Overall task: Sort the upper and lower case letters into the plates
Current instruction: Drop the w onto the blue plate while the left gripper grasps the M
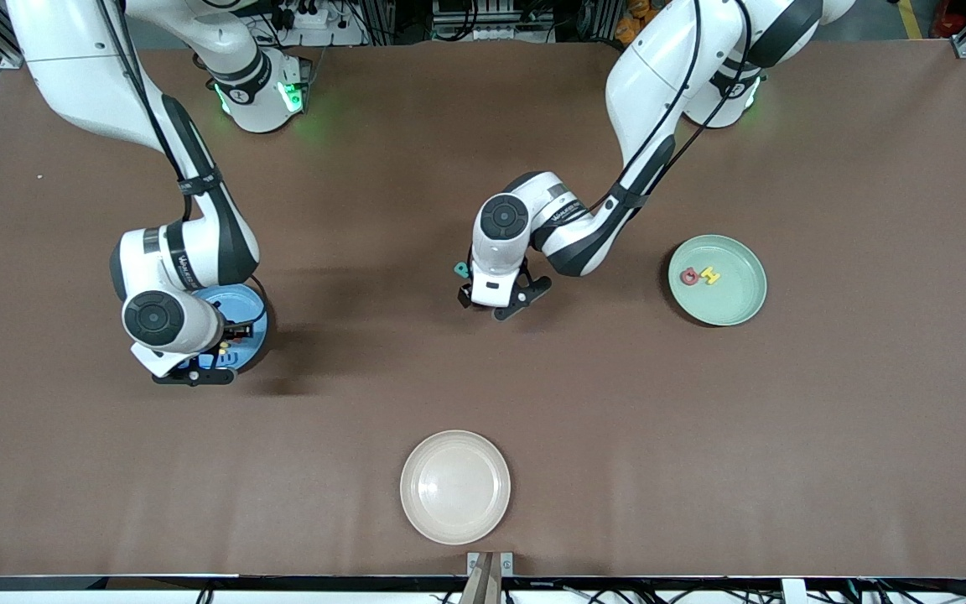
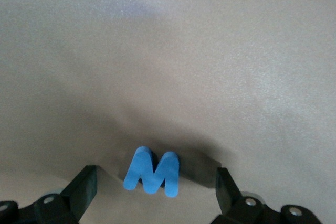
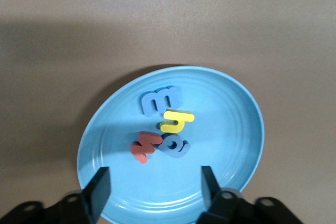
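Front view: cream plate (image 1: pixel 455 487) sits apart; right gripper (image 3: pixel 155 188) released over blue plate (image 3: pixel 231 129); left gripper (image 2: pixel 157 188) spread around blue M (image 2: pixel 153 171).

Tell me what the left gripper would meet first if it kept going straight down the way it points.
Probably the blue letter M: it lies on the table between the open fingers of the left gripper, with nothing else in the way.

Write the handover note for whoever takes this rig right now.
Left gripper: open, straddling the blue M on the table near mid-table, not gripped.
Right gripper: open over the sky blue plate, holding nothing.
Done: four lower case letters in the sky blue plate; two letters in the mint green plate.
Left: the M and a teal letter beside the left arm's wrist.
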